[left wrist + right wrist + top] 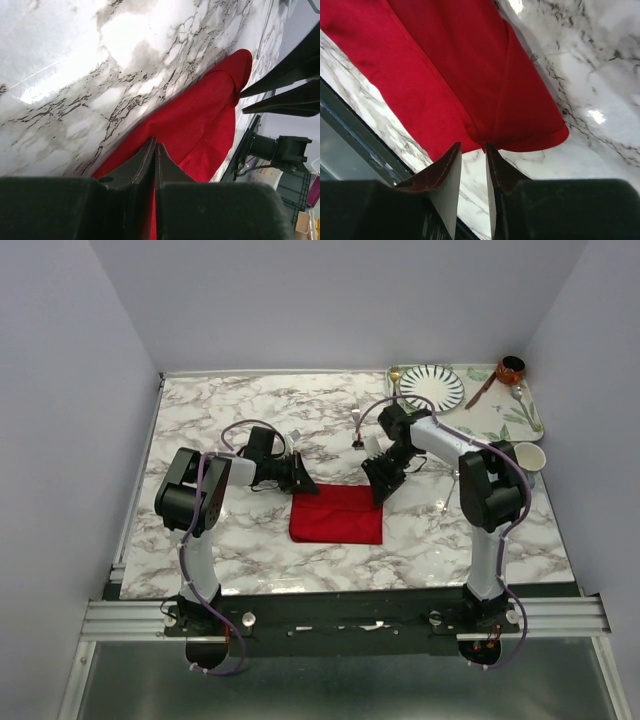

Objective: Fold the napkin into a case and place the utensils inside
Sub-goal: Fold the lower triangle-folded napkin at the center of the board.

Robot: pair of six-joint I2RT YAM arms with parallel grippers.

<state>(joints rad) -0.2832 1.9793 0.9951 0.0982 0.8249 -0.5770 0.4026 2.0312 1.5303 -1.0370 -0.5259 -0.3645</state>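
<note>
The red napkin (337, 515) lies folded into a rectangle in the middle of the marble table. My left gripper (300, 478) is at its far left corner. In the left wrist view its jaws (155, 145) are pressed together with a sliver of the red napkin (200, 120) between them. My right gripper (383, 480) is at the far right corner. Its jaws (472, 145) stand apart just off the edge of the napkin (470, 65), with bare marble between them. A silver fork (357, 426) lies on the table beyond the napkin.
A patterned tray (530, 425) at the back right holds a striped plate (432, 386), a brown cup (511, 368) and a wooden utensil (481, 391). A white cup (528, 456) stands by the right arm. A small silver piece (297, 434) is part of the left gripper.
</note>
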